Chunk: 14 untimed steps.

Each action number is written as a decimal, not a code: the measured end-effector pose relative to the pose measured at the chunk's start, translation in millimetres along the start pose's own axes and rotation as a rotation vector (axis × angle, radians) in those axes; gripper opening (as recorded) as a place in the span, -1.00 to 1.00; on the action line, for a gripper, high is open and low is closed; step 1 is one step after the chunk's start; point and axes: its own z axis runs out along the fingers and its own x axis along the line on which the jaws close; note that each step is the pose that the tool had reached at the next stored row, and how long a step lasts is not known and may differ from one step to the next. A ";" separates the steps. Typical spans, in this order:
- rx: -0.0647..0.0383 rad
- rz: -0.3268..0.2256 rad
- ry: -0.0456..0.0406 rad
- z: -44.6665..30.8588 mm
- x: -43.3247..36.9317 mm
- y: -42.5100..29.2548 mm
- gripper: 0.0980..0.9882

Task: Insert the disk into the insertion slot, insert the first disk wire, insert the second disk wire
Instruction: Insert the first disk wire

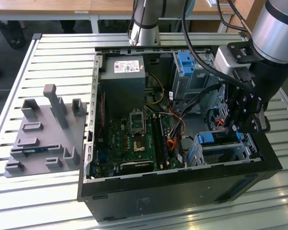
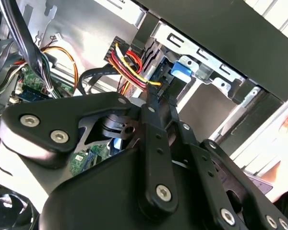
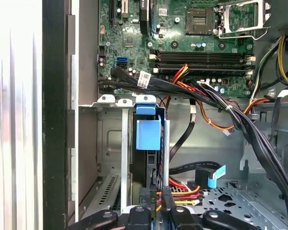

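The disk [image 1: 216, 138], in its bright blue carrier, sits inside the insertion slot [image 1: 242, 152], the low metal cage at the case's near corner on the exterior view's right. In the first wrist view the disk [image 3: 148, 134] stands edge-on between the slot's perforated walls [image 3: 110, 143]. My gripper [image 1: 240, 127] hangs just above the disk's end. In both wrist views its tips [image 2: 153, 93] [image 3: 156, 203] are part open around a black connector of a red, yellow and black disk wire [image 2: 132, 64] [image 3: 182, 190], close to the blue carrier [image 2: 182, 69].
A thick black cable bundle [image 3: 240, 120] crosses beside the slot. The motherboard [image 1: 134, 139], power supply [image 1: 122, 72] and a taller cage with a blue latch [image 1: 185, 60] fill the case. A grey fixture plate [image 1: 43, 139] lies on the slatted table at the exterior view's left.
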 end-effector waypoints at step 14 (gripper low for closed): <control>-0.013 0.000 0.0000 -5.3 0.1 -1.7 -0.98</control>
